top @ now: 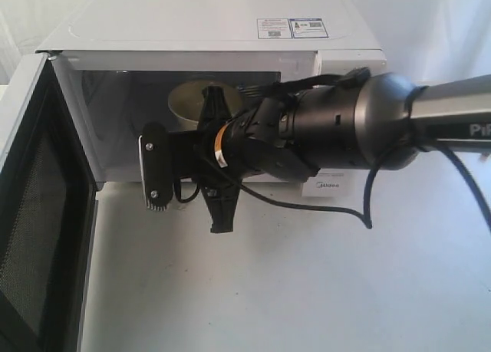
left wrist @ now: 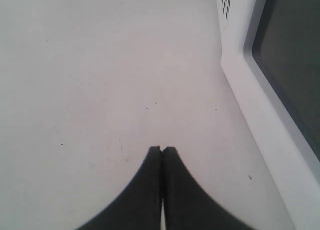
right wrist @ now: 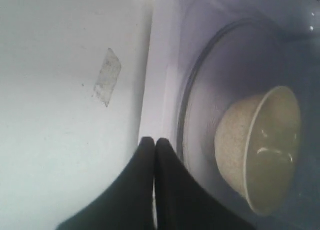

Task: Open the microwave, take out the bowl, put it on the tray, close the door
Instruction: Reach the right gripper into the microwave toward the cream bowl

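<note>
Cream bowl (top: pixel 184 99) sits mouth-up inside the open-doored microwave (top: pixel 192 22).

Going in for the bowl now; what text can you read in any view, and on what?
"Midea": logo on the microwave front, under the right arm.
"Pi": white letters on that arm, cut off at the frame edge.
Stickers on the microwave's top: too small to read.
Wrist views: none.

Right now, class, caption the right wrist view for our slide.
Shut right gripper at the open microwave threshold, cream bowl inside.
</note>
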